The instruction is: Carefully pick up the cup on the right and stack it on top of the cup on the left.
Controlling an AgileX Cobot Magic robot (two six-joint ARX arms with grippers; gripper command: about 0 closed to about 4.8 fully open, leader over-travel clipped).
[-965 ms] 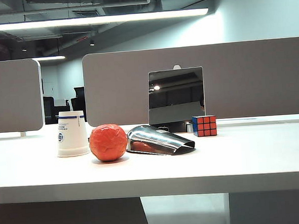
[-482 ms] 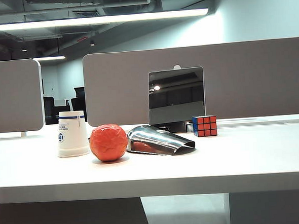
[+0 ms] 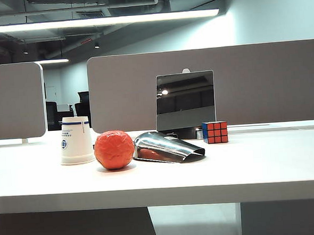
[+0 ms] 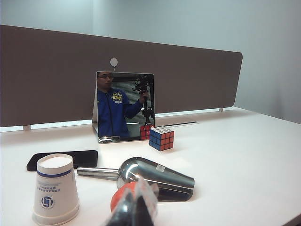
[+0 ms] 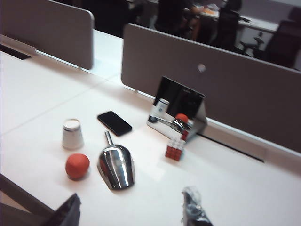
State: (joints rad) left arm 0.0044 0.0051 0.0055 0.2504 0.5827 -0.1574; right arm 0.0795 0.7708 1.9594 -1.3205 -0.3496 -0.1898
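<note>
My right gripper (image 5: pixel 129 211) hangs high above the near edge of the table (image 5: pixel 244 188), its two fingers (image 5: pixel 193 209) spread well apart with nothing between them. Below it and a little ahead lies a shiny metal scoop (image 5: pixel 116 167), mouth toward me and handle pointing away. Just beside the scoop sits a crumpled orange ball (image 5: pixel 77 165), and beyond the ball stands the white paper cup (image 5: pixel 72 133), upside down on its rim. It is the only cup I can make out. A black phone (image 5: pixel 114 123) lies flat past the scoop's handle. Farther off, a puzzle cube (image 5: pixel 175 149) rests in front of a small mirror (image 5: pixel 181 107) that leans against the grey divider (image 5: pixel 225 89).

My left gripper (image 4: pixel 134 209) sits low near the table, only a blurred fingertip showing, its fingers shut with nothing between them. The ball is just ahead of it, the scoop touching or nearly touching the ball, and the cup stands off to one side, apart from both.
</note>
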